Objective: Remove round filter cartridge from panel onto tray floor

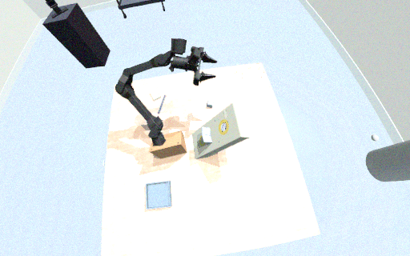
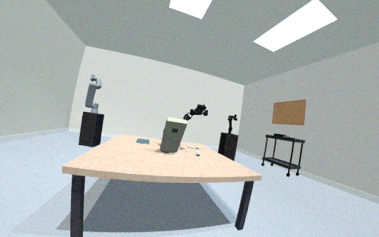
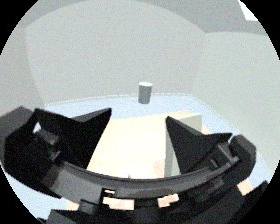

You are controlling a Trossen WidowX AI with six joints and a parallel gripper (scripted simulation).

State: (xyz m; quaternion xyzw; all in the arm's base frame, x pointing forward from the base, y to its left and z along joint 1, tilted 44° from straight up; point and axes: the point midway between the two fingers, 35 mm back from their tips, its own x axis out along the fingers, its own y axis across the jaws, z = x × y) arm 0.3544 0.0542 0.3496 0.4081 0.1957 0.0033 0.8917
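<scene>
The round filter cartridge shows a pale face inside a yellow ring on the tilted service panel. Its slots are too small to make out. The panel's edge also shows in the wrist view, behind the right finger. The blue square tray lies on the table, away from the panel; nothing shows on its floor. My gripper is open and empty, held high above the table, well away from panel and tray. The cartridge face is hidden in the wrist view and the exterior view.
A white block-like part juts from the panel beside the cartridge. An orange-brown box stands between the arm's base and the panel. A small block, a thin blue stick and a small pale angled piece lie on the table.
</scene>
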